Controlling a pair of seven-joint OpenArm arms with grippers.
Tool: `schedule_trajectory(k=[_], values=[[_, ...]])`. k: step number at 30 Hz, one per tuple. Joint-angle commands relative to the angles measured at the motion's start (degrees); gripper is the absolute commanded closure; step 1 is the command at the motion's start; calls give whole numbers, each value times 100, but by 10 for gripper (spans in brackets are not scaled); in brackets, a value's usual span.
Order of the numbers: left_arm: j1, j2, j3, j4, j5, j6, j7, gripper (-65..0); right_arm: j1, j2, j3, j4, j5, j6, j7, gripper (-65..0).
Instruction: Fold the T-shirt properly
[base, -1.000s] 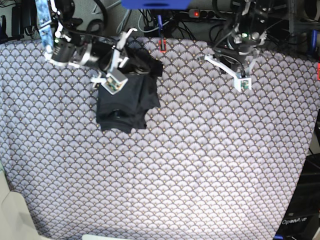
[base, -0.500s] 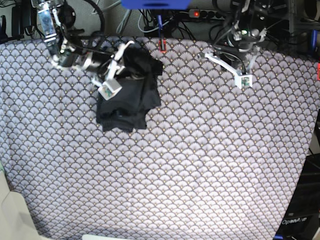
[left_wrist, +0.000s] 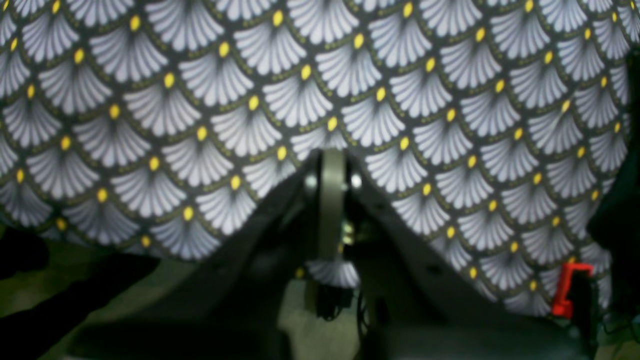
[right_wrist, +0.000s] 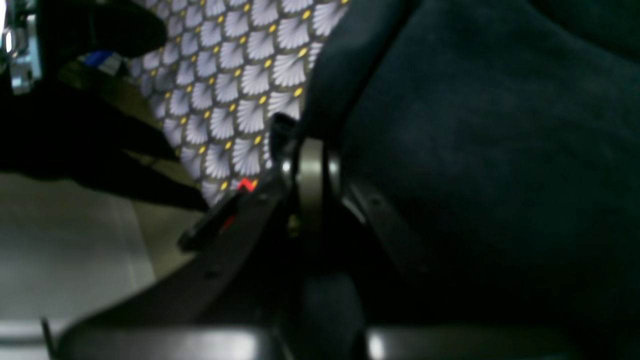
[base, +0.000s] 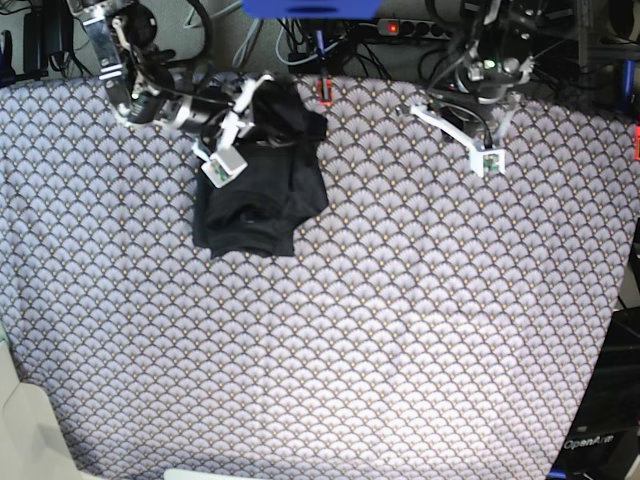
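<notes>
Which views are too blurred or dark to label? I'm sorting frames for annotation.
Left wrist: tablecloth fairly sharp, left gripper soft and dark. Right wrist: T-shirt almost featureless black, right gripper blurred, lower part underexposed. Base: evenly lit and usable, though the T-shirt shows little fold detail.

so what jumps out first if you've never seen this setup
The black T-shirt, bunched in a dark heap left of centre near the far edge of the fan-patterned tablecloth, stands out first. The right gripper sits at its top edge, jaws shut. The left gripper hangs apart over bare cloth on the far right, jaws shut too.
</notes>
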Motion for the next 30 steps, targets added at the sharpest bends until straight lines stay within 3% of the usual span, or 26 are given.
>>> schedule_trajectory(k=[1, 12, 19, 24, 30], values=[[-6, -36, -27, 167, 25, -22, -85, 0, -20, 99, 31, 231, 29, 38, 0, 0], [11, -229, -229, 422, 16, -22, -50, 0, -363, 143, 39, 2051, -77, 38, -721, 0], [152, -396, -1293, 431, 25, -92, -77, 0, -504, 143, 110, 2279, -1791, 38, -914, 0], [337, -440, -2181, 405, 60, -1006, -85, 0, -723, -86, 751, 2279, -2793, 38, -897, 0], [609, -229, -3253, 387, 86, -2228, -85, 0, -776, -200, 1947, 2279, -2978, 38, -897, 0]])
